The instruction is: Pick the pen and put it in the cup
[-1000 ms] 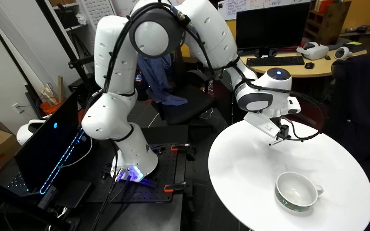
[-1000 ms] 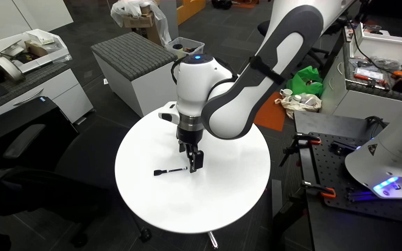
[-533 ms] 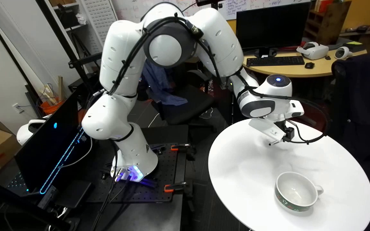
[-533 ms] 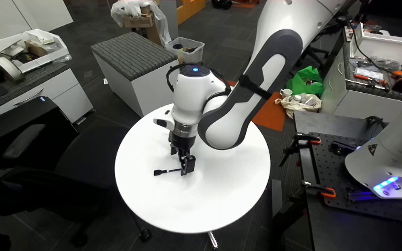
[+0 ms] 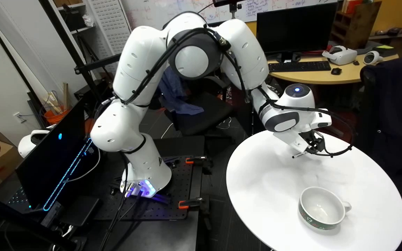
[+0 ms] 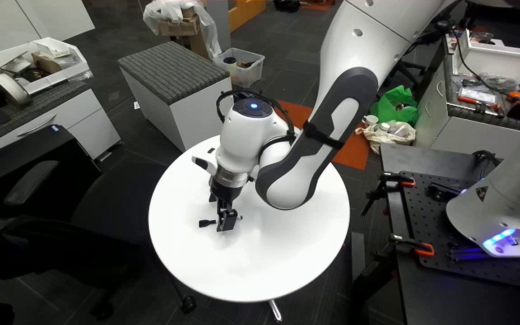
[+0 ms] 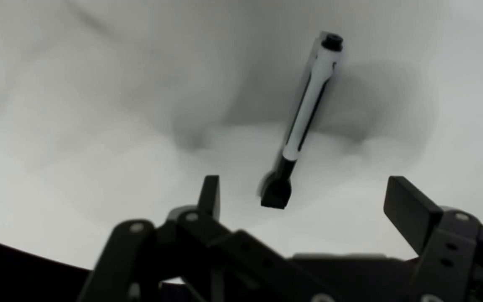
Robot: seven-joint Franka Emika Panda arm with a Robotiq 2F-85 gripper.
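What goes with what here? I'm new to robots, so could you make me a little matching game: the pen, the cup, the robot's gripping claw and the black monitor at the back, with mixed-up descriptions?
Things
1. pen
2. cup
3. gripper, the robot's claw
4. monitor

Descriptions
A. standing on a light-coloured desk
B. dark and wide open
C. thin, white and black, lying flat
D. round, upright and pale inside

Right pairs: 1-C; 2-D; 3-B; 4-A
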